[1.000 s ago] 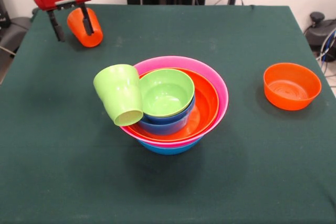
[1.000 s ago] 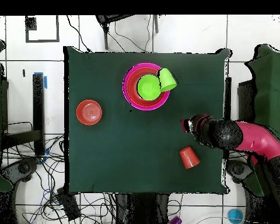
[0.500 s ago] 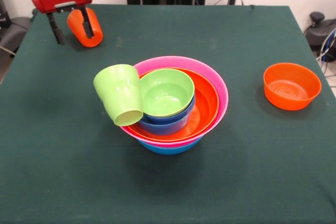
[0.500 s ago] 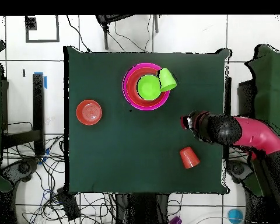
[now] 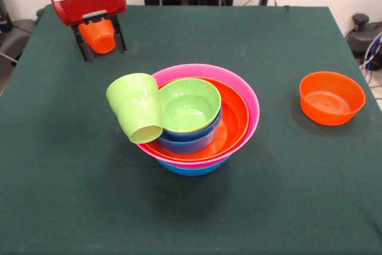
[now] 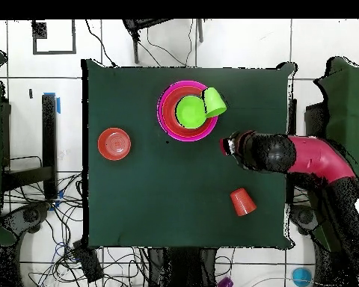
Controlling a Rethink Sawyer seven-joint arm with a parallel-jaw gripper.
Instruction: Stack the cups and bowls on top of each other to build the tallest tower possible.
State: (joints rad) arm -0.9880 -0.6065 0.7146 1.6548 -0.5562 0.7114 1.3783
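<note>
Your gripper (image 5: 100,45) is hanging with fingers spread, gripping nothing; the orange cup (image 5: 99,35) is lying behind it (on the cloth), well apart from the tower (image 5: 200,117).

A dark green cloth-covered surface (image 5: 286,195) carries a pile of nested bowls (image 5: 203,120) resting on a wide blue bowl near its middle, a lone orange bowl (image 5: 332,97) well apart to one side, and an orange cup (image 6: 242,201) lying near the opposite corner.
</note>
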